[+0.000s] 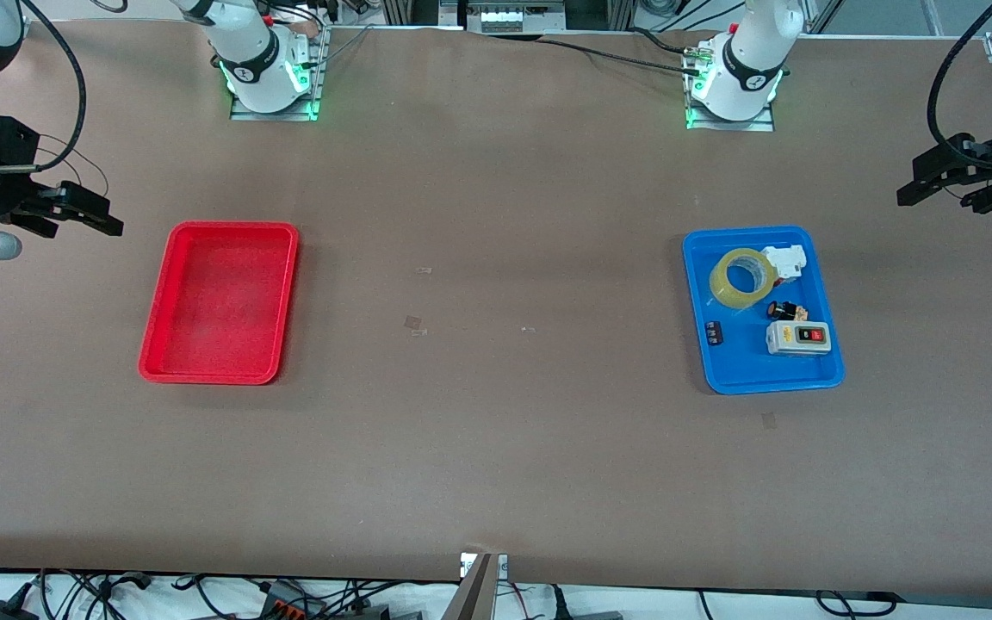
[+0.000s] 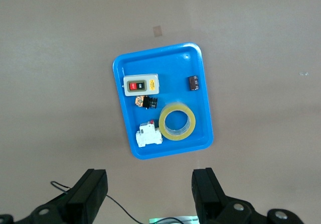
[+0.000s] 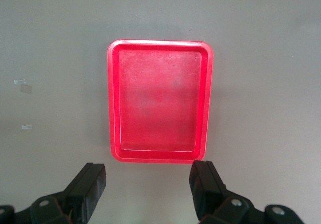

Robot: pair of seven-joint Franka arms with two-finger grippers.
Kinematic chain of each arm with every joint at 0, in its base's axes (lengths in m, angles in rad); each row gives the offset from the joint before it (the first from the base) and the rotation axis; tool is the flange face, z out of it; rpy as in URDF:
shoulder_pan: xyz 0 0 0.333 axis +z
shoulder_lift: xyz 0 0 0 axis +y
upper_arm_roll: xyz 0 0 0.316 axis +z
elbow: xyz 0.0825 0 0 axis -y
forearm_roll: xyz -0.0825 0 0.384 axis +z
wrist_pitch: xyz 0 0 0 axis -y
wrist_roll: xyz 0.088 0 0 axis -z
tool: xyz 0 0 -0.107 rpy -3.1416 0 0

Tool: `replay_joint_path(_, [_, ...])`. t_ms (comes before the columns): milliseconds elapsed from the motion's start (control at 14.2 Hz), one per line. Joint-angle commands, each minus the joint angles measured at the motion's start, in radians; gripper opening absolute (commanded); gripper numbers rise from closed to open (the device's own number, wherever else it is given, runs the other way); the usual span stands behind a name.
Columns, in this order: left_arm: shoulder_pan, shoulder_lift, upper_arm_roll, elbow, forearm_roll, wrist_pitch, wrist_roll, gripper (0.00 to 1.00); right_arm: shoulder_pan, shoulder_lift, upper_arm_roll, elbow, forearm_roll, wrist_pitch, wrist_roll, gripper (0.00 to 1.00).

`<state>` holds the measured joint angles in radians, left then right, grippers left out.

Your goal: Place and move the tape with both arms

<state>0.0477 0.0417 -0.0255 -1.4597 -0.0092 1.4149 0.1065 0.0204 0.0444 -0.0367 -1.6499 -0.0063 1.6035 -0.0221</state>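
Observation:
The tape (image 1: 741, 277), a translucent yellowish ring, lies flat in the blue tray (image 1: 746, 366) toward the left arm's end of the table. The left wrist view shows the tape (image 2: 177, 122) in the blue tray (image 2: 173, 63) too. My left gripper (image 1: 935, 194) is open and empty, up in the air over the table's end beside the blue tray; its own view shows it (image 2: 149, 179) with the jaws wide apart. My right gripper (image 1: 83, 220) is open and empty over the right arm's end of the table, beside the red tray (image 1: 220, 301). It shows in its own view (image 3: 149, 171).
The blue tray also holds a white-grey switch box (image 1: 797, 337), a white breaker (image 1: 784, 261), a small black button part (image 1: 787, 310) and a small dark part (image 1: 714, 332). The red tray (image 3: 160, 103) holds nothing. Brown table stretches between the trays.

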Motion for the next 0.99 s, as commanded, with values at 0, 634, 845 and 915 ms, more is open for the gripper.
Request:
replay_joint_path(0, [0.003, -0.006, -0.005, 0.01, 0.026, -0.019, 0.009, 1.0, -0.002, -0.047, 0.0, -0.036, 0.0, 0.004, -0.009, 1.0])
replay_joint_path(634, [0.003, -0.014, -0.005, 0.019, 0.026, -0.028, 0.009, 1.0, -0.002, -0.034, 0.001, -0.027, 0.003, 0.026, -0.007, 1.0])
replay_joint_path(845, [0.003, -0.014, -0.005, 0.018, 0.026, -0.033, 0.009, 1.0, -0.002, -0.034, 0.001, -0.027, 0.005, 0.03, -0.006, 1.0])
replay_joint_path(915, [0.003, -0.014, -0.005, 0.015, 0.026, -0.036, 0.01, 1.0, -0.003, -0.035, 0.001, -0.025, 0.009, 0.03, -0.006, 1.0])
